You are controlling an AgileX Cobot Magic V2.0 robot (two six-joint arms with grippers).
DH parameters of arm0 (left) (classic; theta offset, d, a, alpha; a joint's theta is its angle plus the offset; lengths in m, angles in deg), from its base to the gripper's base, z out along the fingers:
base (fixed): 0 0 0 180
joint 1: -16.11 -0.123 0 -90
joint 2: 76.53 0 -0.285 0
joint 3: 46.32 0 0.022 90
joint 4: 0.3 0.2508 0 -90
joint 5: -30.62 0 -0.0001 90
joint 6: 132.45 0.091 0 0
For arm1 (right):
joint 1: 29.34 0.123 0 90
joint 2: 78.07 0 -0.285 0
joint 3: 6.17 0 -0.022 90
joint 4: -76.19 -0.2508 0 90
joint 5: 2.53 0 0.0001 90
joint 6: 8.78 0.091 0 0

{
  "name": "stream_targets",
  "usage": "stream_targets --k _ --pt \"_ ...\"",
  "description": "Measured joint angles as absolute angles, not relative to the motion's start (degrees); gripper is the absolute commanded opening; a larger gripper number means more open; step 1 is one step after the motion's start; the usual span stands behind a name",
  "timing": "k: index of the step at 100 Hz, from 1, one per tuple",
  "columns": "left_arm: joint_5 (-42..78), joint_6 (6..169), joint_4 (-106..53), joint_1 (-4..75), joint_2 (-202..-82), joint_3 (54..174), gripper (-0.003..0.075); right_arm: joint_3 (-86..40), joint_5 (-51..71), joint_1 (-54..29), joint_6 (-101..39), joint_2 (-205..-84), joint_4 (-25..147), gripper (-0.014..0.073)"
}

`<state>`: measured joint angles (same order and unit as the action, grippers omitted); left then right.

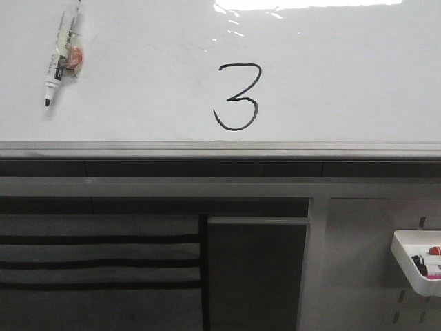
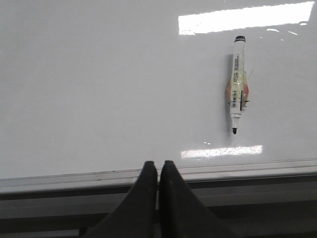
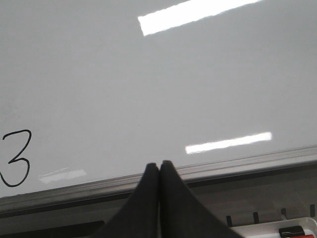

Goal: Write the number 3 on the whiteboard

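Beyond both grippers, the glossy whiteboard point(image 1: 138, 69) bears a handwritten black number 3 point(image 1: 238, 97) above its grey rail point(image 1: 220, 148). A capless marker point(image 2: 237, 89) clings beyond the left gripper point(image 2: 158, 168). Right gripper point(image 3: 159, 169) and left gripper have fingers pressed together, empty. A small white tray point(image 1: 413, 265) holds markers.

Lighting even and bright, coming from overhead. Hard white glare strips on the whiteboard point(image 1: 138, 69) in all three views, strongest at its top edge in front view. Marker point(image 2: 237, 84) casts a soft shadow to its left. My end effectors' fingers are dark, slightly soft-focus. Number 3 point(image 1: 238, 96) sharp.
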<state>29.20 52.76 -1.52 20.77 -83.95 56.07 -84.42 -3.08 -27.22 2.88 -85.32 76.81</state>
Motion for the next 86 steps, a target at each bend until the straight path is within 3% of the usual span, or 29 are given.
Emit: stream_targets --k 86 --pt "29.2 52.76 -1.52 20.77 -83.95 56.07 -0.0018 -84.42 -2.53 -27.22 -0.05 -85.32 74.29 -0.0074"
